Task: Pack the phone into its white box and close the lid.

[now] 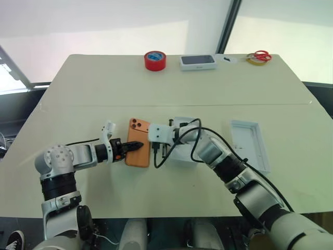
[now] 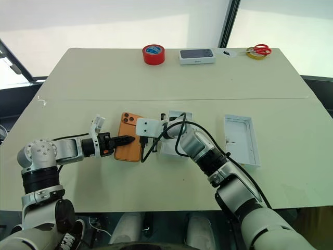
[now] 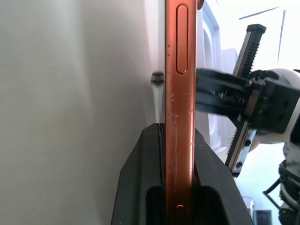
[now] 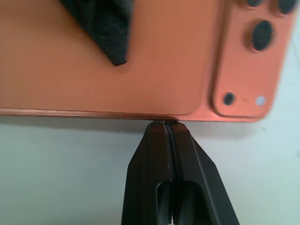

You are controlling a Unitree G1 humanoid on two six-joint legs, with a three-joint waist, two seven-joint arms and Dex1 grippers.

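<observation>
phone (image 1: 138,144): back up, held just above table, just left of white box (image 1: 183,148)
left gripper (image 3: 180,154): clamped on phone's left edge
right gripper (image 4: 168,124): closed, empty, tips at phone's right edge
lid (image 1: 251,144): right, well apart
advice: lift level, keep grip firm, clear right gripper before lowering into box

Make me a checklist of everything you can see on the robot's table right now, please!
Surface: beige table, a seam line running across it.
Job's things: orange phone back-up near the middle; white box right beside it, mostly behind the right arm; lid lying open side up, apart to the right.
Clutter: red tape roll, dark-topped white box, red-handled scissors along the far edge.
Grippers: left gripper shut on the phone's edge; right gripper shut, tips against the phone's opposite edge.
Cables: black cable looping over the right arm.
Surroundings: bright windows behind the table.
</observation>
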